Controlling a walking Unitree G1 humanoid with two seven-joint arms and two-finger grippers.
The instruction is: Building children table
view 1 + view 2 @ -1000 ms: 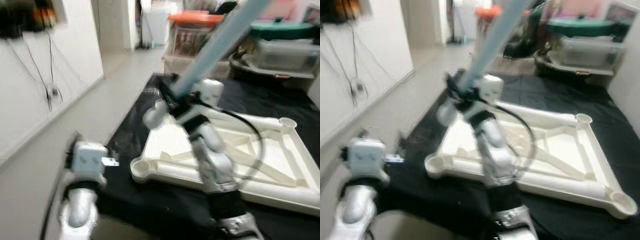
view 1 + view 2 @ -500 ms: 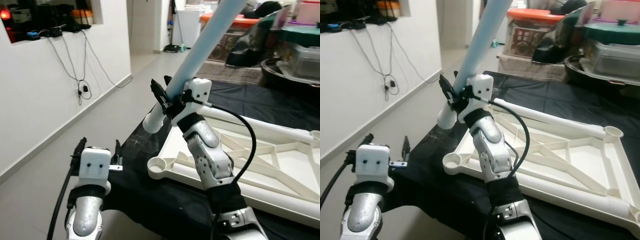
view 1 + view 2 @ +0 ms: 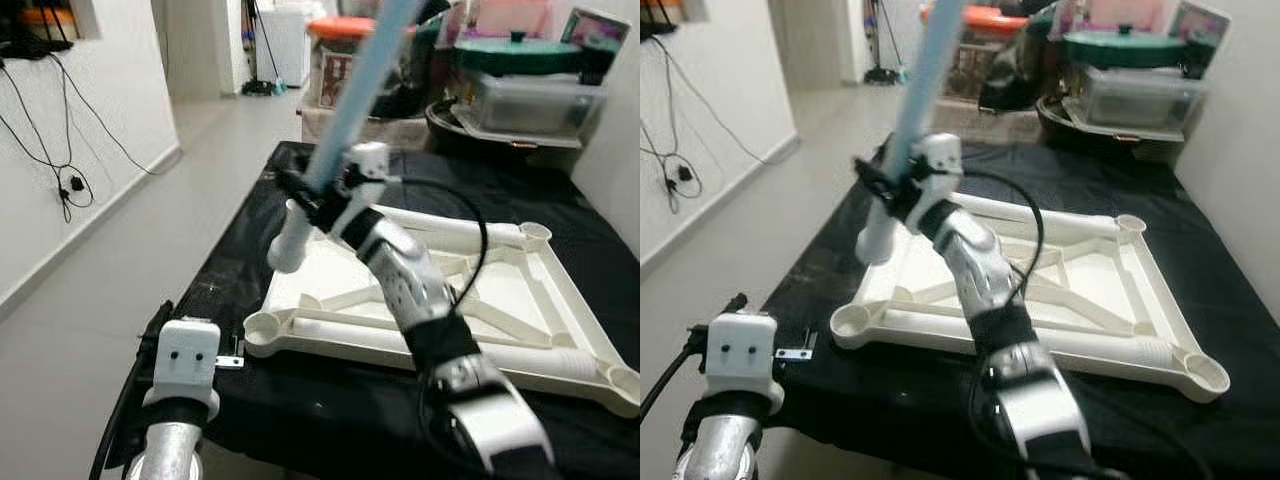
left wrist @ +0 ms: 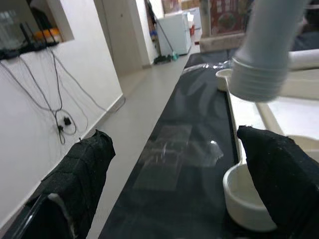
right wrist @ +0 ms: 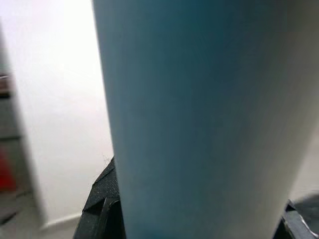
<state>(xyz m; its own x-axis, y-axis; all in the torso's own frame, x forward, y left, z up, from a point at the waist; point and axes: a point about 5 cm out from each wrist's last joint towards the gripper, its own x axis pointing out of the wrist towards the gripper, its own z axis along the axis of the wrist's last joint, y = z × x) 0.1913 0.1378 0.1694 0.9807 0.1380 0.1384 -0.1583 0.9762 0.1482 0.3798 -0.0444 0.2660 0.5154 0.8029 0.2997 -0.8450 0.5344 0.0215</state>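
A white children's table top [image 3: 330, 345] lies upside down on a black-covered surface, with round leg sockets at its corners. My right gripper [image 3: 318, 195] is shut on a light blue table leg [image 3: 350, 100] that slants up and away. The leg's white threaded end [image 3: 285, 245] hangs above the frame's left side, apart from the near-left socket [image 3: 262, 335]. In the right wrist view the blue leg [image 5: 199, 119] sits between the fingers [image 5: 102, 209]. My left gripper [image 4: 174, 174] is open, low at the surface's near-left edge, looking toward that socket [image 4: 244, 194] and the leg end [image 4: 261, 74].
Storage bins [image 3: 530, 95] and an orange-lidded container [image 3: 345, 40] stand behind the surface. A white wall with hanging cables [image 3: 60, 180] runs along the left. Bare floor [image 3: 130, 250] lies between the wall and the black cloth's edge [image 3: 215, 270].
The head view has swung and sharpened. The right arm reaches further out, still holding the leg, whose white end now sits over the frame's left side. The left gripper stays low.
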